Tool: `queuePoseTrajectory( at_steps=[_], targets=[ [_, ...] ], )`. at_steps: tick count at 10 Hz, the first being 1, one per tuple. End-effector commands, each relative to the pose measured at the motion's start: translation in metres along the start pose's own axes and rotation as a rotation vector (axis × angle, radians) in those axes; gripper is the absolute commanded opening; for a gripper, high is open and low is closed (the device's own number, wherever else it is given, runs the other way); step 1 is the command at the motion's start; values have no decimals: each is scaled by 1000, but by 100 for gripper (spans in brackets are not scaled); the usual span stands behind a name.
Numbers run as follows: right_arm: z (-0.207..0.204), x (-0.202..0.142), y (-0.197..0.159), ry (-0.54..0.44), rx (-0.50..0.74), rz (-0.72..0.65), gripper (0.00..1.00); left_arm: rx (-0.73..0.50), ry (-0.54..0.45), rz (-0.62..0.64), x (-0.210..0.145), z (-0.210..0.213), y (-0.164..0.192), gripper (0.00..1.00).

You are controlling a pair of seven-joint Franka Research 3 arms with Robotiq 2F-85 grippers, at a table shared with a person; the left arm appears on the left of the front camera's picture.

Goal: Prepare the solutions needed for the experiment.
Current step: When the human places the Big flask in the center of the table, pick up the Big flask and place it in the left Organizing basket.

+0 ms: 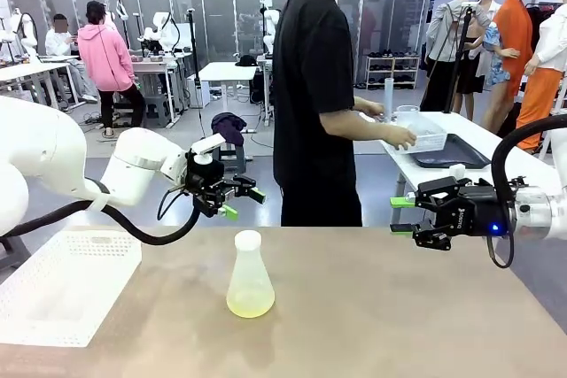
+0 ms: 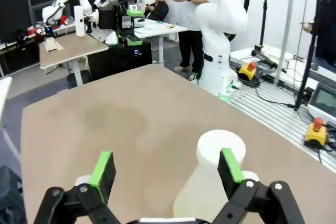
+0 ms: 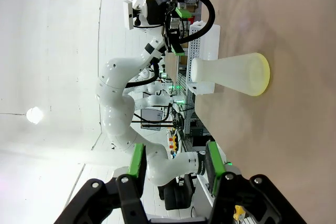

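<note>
Front view: brown table (image 1: 399,307), white perforated tray (image 1: 62,285) at its left edge, under and outboard of the left claw (image 1: 241,198). Translucent plastic Erlenmeyer flask (image 1: 249,276) stands upright mid-table, below and just inboard of the left claw, well apart from the right claw (image 1: 403,215), which sits off to the flask's right and higher. Shallow layer of pale yellow-green solution (image 1: 249,306) in the flask base.

Handling, my read: flask is light, mostly empty, so low centre of mass but easy to nudge and slide on the smooth top. Plastic wall looks thin, will flex if squeezed on the cone; smooth and probably slippery. Best hold is the short white neck (image 1: 247,242), stiffest and narrowest part, pads square on it. Keep it upright, though the top looks capped.

Pose: the left arm comes in low from the left, wrist bent, claw fully released, nothing between the pads. Left wrist view: flask neck (image 2: 220,153) sits just ahead of one green pad, offset to one side of the gap rather than centred. The right arm reaches in horizontally from the right, fingers pointing toward the flask. Right wrist view: jaws part-way spread, holding nothing; flask (image 3: 231,74) ahead of the fingers, well apart. The person (image 1: 314,86) stands at the far side, turned to another table.
</note>
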State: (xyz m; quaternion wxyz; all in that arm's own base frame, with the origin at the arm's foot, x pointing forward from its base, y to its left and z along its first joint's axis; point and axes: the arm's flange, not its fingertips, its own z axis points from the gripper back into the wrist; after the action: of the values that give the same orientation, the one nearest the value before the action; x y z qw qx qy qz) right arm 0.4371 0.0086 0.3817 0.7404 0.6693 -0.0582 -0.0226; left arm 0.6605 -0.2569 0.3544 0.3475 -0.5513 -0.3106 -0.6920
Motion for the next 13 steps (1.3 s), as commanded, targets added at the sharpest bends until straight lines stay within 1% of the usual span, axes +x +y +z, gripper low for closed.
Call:
queuePoseTrajectory(
  at_steps=[1, 4, 6, 11, 13],
  targets=[
    [0, 0, 1, 2, 5, 2, 58, 39, 4, 5, 12, 0, -4, 100],
    [0, 0, 1, 2, 5, 2, 58, 39, 4, 5, 12, 0, -4, 100],
    [0, 0, 1, 2, 5, 2, 58, 10, 23, -26, -3, 4, 7, 100],
    [0, 0, 1, 2, 5, 2, 58, -130, 30, -79, -35, 1, 14, 100],
    [0, 0, 1, 2, 5, 2, 58, -205, -27, -90, -41, -7, 17, 100]
  ],
)
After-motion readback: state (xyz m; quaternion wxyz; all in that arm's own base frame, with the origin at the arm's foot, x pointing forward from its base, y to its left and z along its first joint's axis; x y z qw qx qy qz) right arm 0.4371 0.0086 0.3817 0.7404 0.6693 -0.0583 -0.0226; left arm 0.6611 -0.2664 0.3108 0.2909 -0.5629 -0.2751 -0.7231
